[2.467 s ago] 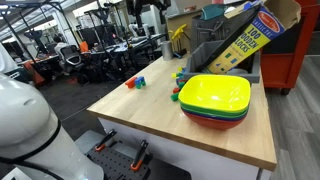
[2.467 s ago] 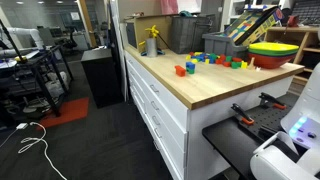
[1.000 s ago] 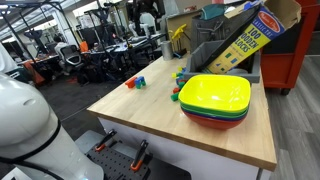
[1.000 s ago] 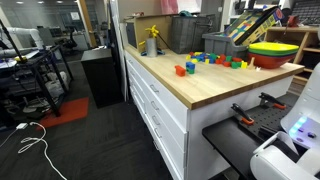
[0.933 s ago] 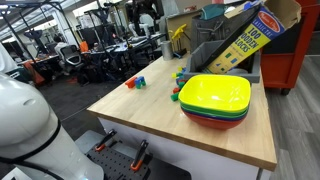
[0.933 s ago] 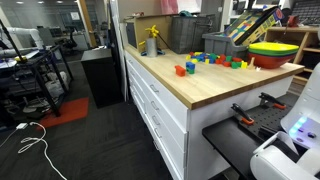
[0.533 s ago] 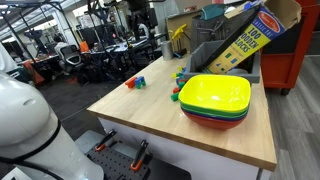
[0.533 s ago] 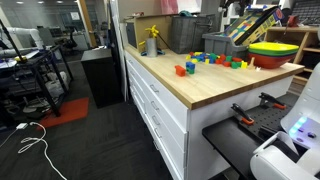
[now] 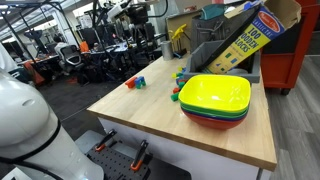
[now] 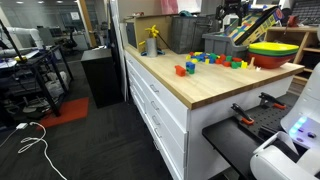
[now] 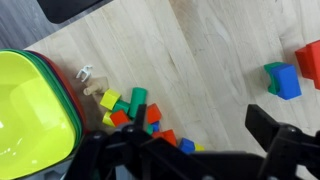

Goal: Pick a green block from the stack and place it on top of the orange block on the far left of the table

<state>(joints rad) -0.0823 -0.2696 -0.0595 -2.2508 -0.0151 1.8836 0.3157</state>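
Observation:
The stack of small toy blocks (image 11: 135,112) lies in green, yellow, red and blue beside the bowls; a green block (image 11: 138,99) sits at its top. The cluster also shows in both exterior views (image 9: 178,86) (image 10: 222,60). The orange block (image 9: 129,83) (image 10: 180,70) (image 11: 310,62) stands apart near the table's far end, next to a blue block (image 11: 288,82). My gripper (image 11: 190,150) (image 10: 232,15) hangs high above the table (image 9: 150,120), open and empty, between the stack and the orange block.
Stacked yellow, green and red bowls (image 9: 215,98) (image 11: 35,110) (image 10: 275,50) stand close beside the stack. A cardboard blocks box (image 9: 240,45) and a grey bin stand at the table's back. A small white clip (image 11: 86,72) lies near the bowls.
The arm has swung across the top of the exterior views, and my gripper has come into view above the blocks. The blocks and bowls have not moved.

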